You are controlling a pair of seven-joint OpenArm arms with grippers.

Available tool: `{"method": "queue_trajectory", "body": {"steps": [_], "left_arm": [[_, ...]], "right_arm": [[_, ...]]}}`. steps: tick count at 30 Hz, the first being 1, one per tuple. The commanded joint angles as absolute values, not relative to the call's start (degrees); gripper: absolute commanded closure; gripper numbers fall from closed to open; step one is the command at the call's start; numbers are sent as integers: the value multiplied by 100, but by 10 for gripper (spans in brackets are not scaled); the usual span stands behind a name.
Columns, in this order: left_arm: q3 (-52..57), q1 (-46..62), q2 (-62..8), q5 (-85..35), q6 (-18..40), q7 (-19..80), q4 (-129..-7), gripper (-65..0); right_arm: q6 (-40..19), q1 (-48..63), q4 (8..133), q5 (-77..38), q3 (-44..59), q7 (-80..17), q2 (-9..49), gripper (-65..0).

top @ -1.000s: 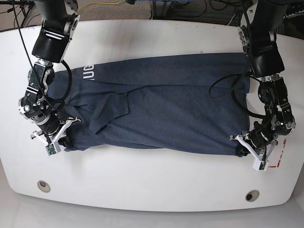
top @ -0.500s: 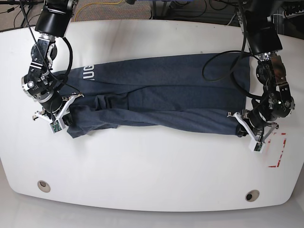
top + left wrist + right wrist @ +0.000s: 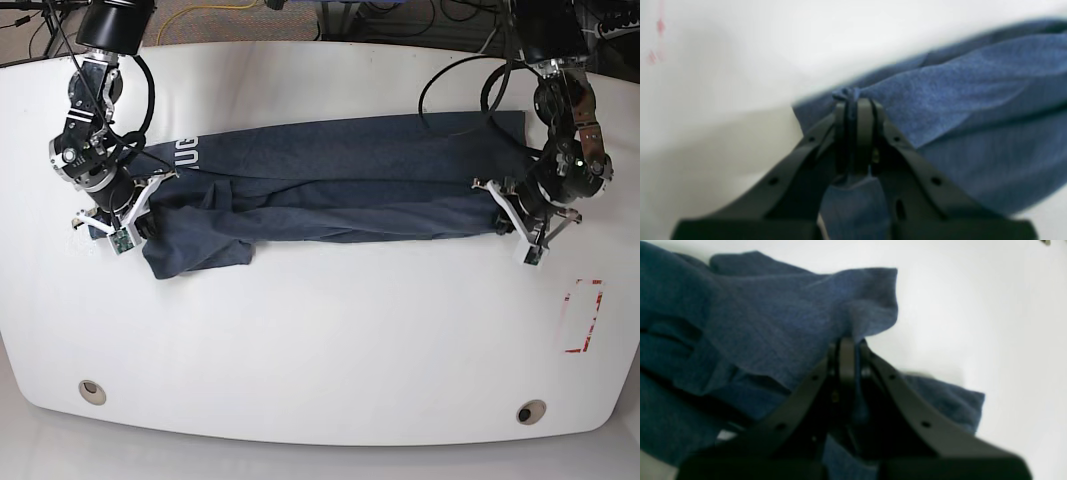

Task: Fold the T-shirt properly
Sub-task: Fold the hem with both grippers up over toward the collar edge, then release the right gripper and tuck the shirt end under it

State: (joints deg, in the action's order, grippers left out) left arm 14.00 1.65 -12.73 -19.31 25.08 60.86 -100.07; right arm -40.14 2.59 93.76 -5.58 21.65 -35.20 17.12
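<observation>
The dark navy T-shirt (image 3: 340, 185) lies across the white table (image 3: 320, 340) as a long band, its near half lifted and carried toward the far edge. White lettering (image 3: 186, 155) shows at its far left. My left gripper (image 3: 502, 222) is shut on the shirt's near right corner; in the left wrist view the jaws (image 3: 853, 110) pinch the blue cloth (image 3: 973, 100). My right gripper (image 3: 138, 222) is shut on the near left corner; in the right wrist view it (image 3: 846, 350) pinches a fold of the cloth (image 3: 773, 323). A loose flap (image 3: 195, 250) hangs below the left corner.
A red marked rectangle (image 3: 582, 316) is on the table at the near right. Two round holes (image 3: 92, 391) (image 3: 531, 412) sit near the front edge. Cables run from both arms over the shirt's ends.
Both grippers have carried the shirt's near edge away from the table's front toward the far edge. The shirt has narrowed from a wide spread to a slim band.
</observation>
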Motion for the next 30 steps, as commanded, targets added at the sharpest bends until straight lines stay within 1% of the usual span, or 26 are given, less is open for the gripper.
{"method": "queue_trajectory", "body": {"steps": [1,11,19,24,25,27,28,30], "left_arm": [[1429,295,-1349,-1974,2501,6009,-10229,0],[1429,787,-1640,-1974,2501,6009,-10229,0],[1429,804,-1657,-1974,2501,6009,-10229,0],[1393,813,-1833,-1974,2501,6009,-10220,0],[1393,813,-1833,-1965,2501,6009,-10211,-10],[1393,822,-1842,-1965,2501,6009,-10211,-56],[1402,866,-1842,-1965,2501,6009,-10229,-93],[1411,927,-1842,-1965,2501,6009,-10237,-167]], "right_arm": [[-4000,207,9499,-620,2352,-3398,1807,-2],[-4000,189,9473,-620,2677,-3925,1807,-5],[-4000,207,9473,-602,2668,-3952,1798,-6],[-4000,242,9473,-567,2686,-4145,1648,-8],[-4000,242,9473,-567,2686,-4189,1648,-8],[-4000,242,9473,-567,2686,-4286,1648,-24],[-4000,242,9473,-567,2686,-4330,1648,-51],[-4000,242,9473,-558,2686,-4409,1631,-127]]}}
